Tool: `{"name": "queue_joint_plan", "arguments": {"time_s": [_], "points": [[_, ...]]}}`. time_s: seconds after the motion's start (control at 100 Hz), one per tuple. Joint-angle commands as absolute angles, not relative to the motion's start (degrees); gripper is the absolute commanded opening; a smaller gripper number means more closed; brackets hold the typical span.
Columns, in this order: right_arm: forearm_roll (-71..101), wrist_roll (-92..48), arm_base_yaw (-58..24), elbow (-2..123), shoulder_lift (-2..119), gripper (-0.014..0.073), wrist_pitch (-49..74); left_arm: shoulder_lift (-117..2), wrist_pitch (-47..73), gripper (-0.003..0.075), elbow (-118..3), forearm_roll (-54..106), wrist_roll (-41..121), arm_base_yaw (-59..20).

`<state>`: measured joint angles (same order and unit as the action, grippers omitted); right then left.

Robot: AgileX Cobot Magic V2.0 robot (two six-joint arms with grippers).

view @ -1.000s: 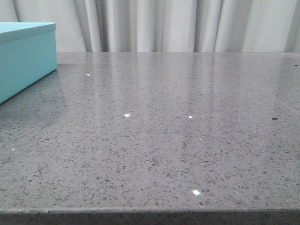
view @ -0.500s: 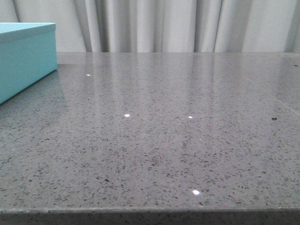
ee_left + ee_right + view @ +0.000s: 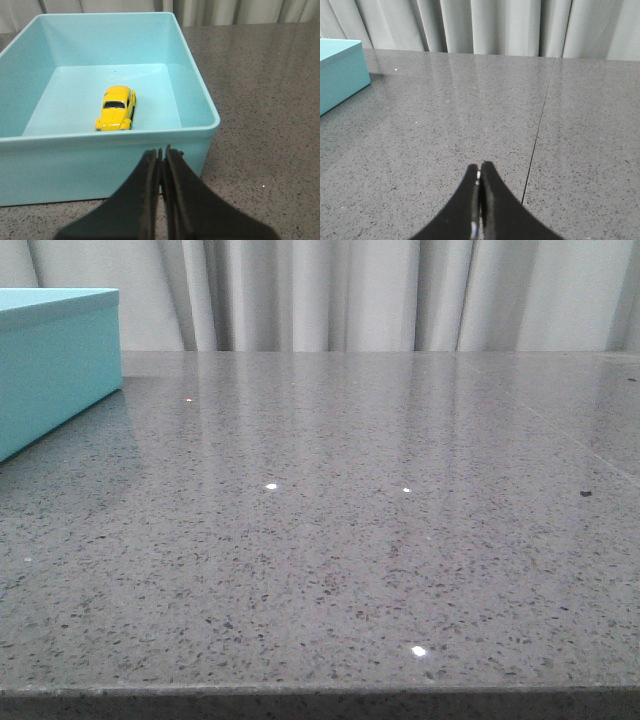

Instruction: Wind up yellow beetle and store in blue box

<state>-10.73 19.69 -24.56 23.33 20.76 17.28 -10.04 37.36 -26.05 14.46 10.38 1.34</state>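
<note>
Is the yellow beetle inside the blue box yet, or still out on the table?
Inside. The left wrist view shows the yellow beetle upright on its wheels on the floor of the open blue box, no gripper touching it.

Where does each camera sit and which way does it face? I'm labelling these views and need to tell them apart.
Front view: low, facing forward over the speckled grey stone table; no robot parts show.
Left wrist view: above the shut left end effector, looking into the open turquoise-blue rectangular box holding the small glossy yellow toy beetle.
Right wrist view: above the shut right end effector, facing table and grey curtain.
All three share box and table.
</note>
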Motion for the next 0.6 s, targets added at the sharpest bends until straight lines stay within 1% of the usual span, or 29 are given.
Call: {"name": "queue_joint_plan", "arguments": {"time_s": [0.0, 0.34, 0.59], "points": [[-11.8, 19.3, -24.6, 24.8, 20.9, -0.0067, 12.3, -10.7, 32.6, -0.0019, -27.4, 15.7, 10.3, 1.4], [-11.8, 19.3, -24.6, 24.8, 20.9, -0.0067, 12.3, -10.7, 32.6, -0.0019, -27.4, 15.7, 10.3, 1.4], [-11.8, 19.3, -24.6, 24.8, 20.9, -0.0067, 12.3, -10.2, 29.7, -0.0019, -22.2, 14.9, 10.1, 1.2]]}}
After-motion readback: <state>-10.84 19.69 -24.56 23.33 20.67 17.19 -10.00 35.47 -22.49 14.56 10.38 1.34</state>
